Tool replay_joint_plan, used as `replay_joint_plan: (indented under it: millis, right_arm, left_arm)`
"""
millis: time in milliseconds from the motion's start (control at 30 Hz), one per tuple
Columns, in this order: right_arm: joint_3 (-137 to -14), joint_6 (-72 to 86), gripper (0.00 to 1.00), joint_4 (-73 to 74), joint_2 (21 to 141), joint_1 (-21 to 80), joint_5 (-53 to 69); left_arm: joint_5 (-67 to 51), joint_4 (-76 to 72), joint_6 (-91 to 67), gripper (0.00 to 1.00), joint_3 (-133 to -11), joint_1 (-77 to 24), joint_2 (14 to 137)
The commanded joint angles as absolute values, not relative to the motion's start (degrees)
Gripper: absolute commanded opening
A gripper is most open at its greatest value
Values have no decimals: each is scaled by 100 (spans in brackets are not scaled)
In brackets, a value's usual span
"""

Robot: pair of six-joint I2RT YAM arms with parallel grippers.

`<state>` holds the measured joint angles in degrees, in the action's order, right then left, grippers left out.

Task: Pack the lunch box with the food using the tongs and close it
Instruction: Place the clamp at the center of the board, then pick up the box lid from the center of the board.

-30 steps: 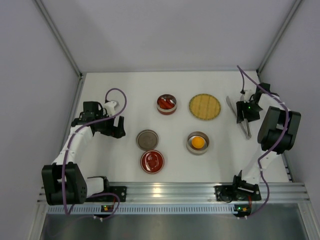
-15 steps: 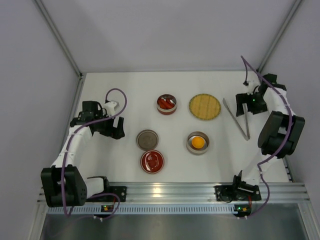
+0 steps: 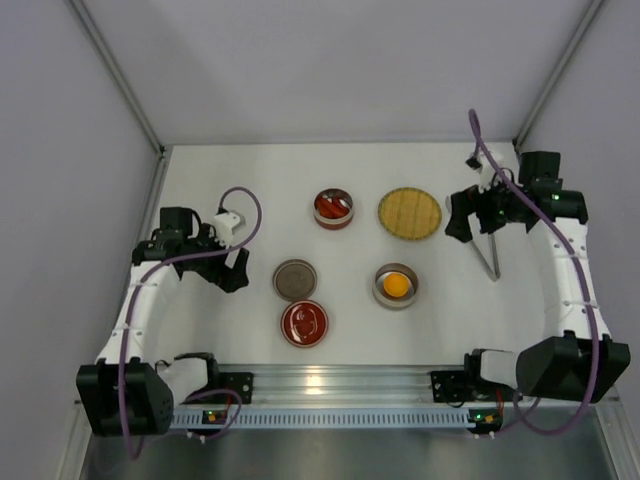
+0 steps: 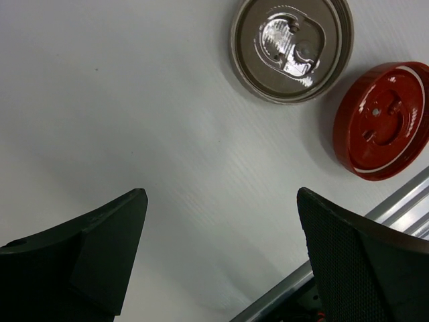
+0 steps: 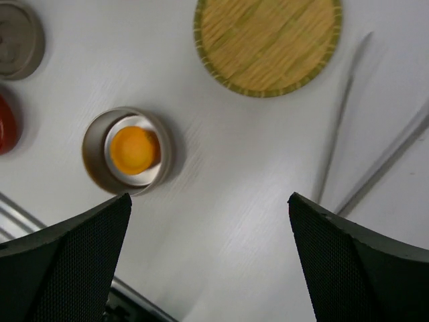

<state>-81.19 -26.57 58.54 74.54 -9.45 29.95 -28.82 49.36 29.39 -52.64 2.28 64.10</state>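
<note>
Plainly released, jaws spread wide and gripping nothing, the right pincer (image 5: 209,200) hangs over the white desk (image 5: 221,134) at its far right side. Just beside it, toward the right wall and a little nearer the arm bases, lie the tongs (image 5: 344,114), flat on the desk and untouched; in the overhead view the arm hides their far part. Their long axis runs roughly from far to near with a slight slant, the two thin arms splayed at the far end and meeting at the end closest to the bases (the wrist view shows them off to one side of the jaws, not between them). Judged from this, the coming move turns on taking the pincer away from the tongs, toward the bowls. Further out sit a woven mat (image 5: 268,43), then a metal bowl (image 5: 90,157) holding the orange-yellow piece (image 5: 134,149), and beyond that a second bowl (image 3: 333,225) with the red pieces (image 3: 333,203). Across the desk the left pincer (image 4: 221,194), likewise spread and empty, hovers near a round metal tin (image 4: 291,47) and a red lid (image 4: 383,121), well apart from the tongs, so the right arm is by far the nearer one. By the look of it, packing is done and closing remains: the food sits in its bowls
</note>
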Motion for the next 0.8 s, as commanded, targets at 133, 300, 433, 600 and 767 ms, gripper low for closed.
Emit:
replay_joint_plan:
  millis: [133, 300, 433, 600, 767]
  right_arm:
    - [-6900, -2426, 98, 5748, 6733, -88, 3181]
    - [-6610, -2382, 96, 5730, 6671, -62, 3418]
    - [-6486, -2382, 96, 5757, 6610, -62, 3454]
    - [-6451, -2391, 96, 5792, 6557, -70, 3454]
    - [-6416, -2364, 96, 5757, 6583, -62, 3507]
  left_arm:
    - [-3070, 5265, 3516, 96, -5124, -999, 6161]
    - [-2926, 5045, 3226, 93, -5238, -2091, 6879]
    - [-2997, 5124, 3015, 88, -5466, -2610, 7644]
    - [-3085, 5115, 2795, 82, -5660, -2839, 8401]
    - [-3050, 5054, 2663, 73, -5766, -2953, 8780]
